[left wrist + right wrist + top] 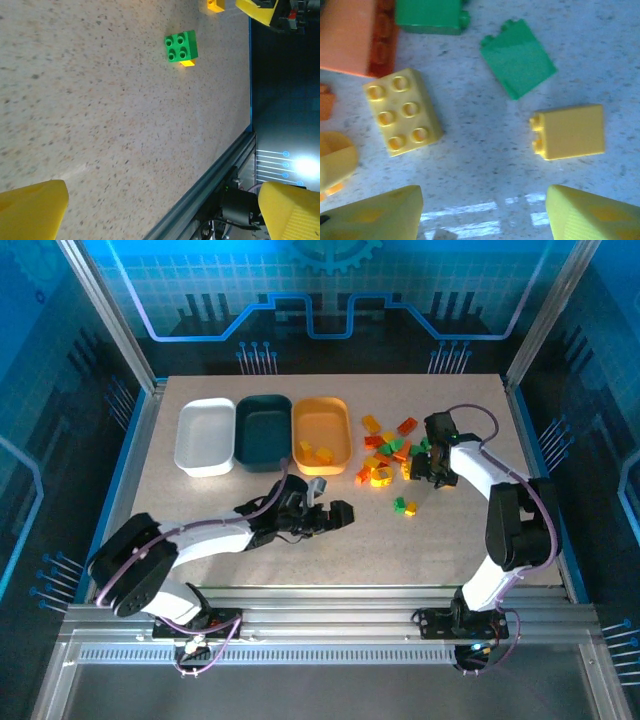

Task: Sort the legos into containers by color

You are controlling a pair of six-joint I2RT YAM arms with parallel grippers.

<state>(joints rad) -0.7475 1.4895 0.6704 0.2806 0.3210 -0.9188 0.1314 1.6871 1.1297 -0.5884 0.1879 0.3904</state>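
- The right gripper (482, 215) hangs low over the lego pile (385, 452), jaws parted and empty.
- Just ahead of it lie a six-stud yellow brick (402, 111) and a tipped yellow brick (572, 138), the latter's long axis running finger to finger.
- The left gripper (328, 516) gapes empty, farther from the pile and near the orange tub (296, 430).
- The speckled table (460, 540) is flat, and neighbouring bricks crowd close.

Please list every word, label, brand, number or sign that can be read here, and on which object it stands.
None is readable.
The blue back wall bears only a gear and circuit lines, no letters.
The studs of the yellow brick are too blurred to show any mark.
The white tub, dark teal tub and orange tub show no label.
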